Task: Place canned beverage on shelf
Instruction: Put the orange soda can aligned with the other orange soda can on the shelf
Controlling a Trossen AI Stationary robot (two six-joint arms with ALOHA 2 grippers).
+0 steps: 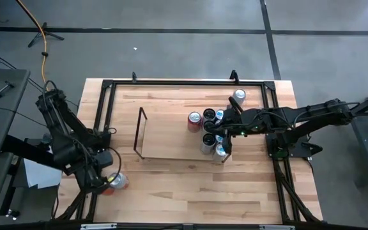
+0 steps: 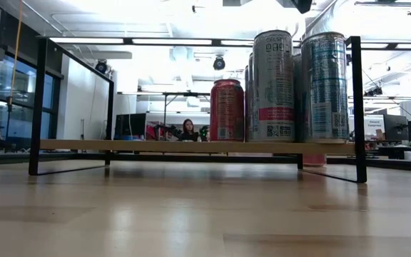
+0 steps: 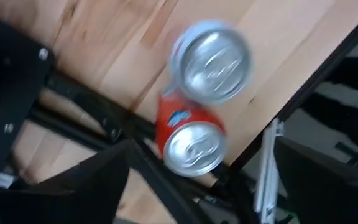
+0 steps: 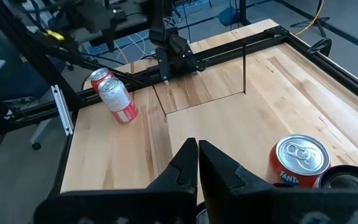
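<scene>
Two cans stand together at the table's near left corner: a silver-topped one point(image 3: 211, 61) and an orange-red one point(image 3: 188, 140), also seen as a pair of cans point(image 4: 114, 96). My left gripper point(image 1: 106, 179) hangs over them, pointing down, open point(image 3: 210, 199), its fingers apart and touching nothing. The shelf point(image 1: 168, 137), a low wood board on black wire ends point(image 2: 155, 145), carries several cans at its right end, among them a red one point(image 2: 227, 109) and tall ones point(image 2: 273, 86). My right gripper point(image 4: 197, 163) is shut and holds nothing, above those cans point(image 1: 225, 124).
A Fanta can point(image 4: 298, 160) stands just beside my right gripper's fingers. One more can point(image 1: 238, 96) stands on the table beyond the shelf's right end. Black rails point(image 1: 184, 82) frame the tabletop. The shelf's left half point(image 1: 158, 131) is bare board.
</scene>
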